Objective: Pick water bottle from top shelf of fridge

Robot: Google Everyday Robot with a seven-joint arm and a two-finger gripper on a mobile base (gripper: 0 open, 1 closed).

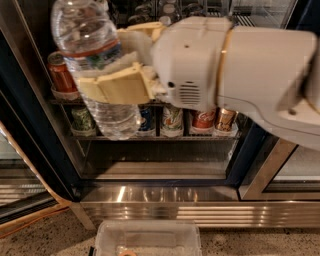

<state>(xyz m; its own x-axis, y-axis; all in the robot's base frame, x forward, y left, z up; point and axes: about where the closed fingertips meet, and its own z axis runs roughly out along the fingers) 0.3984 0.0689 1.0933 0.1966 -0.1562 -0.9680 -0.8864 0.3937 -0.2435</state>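
Note:
My gripper [107,67] is shut on the water bottle [95,65], a clear ribbed plastic bottle with a pale label printed red and green. The bottle is held in front of the open fridge [150,165], out from the racks, tilted a little, with its top cut off by the upper edge of the view. One cream finger [115,89] lies across the bottle's front; the other shows behind it. The big white arm [240,70] fills the upper right and hides most of the top shelf, of which only a few can tops [170,7] show.
A lower wire rack [165,135] holds several short soda cans. A red can [61,76] stands at the left behind the bottle. The fridge's shiny ribbed steel base [200,207] runs below. A clear plastic bin [147,237] sits on the floor in front. The open door frame is at left.

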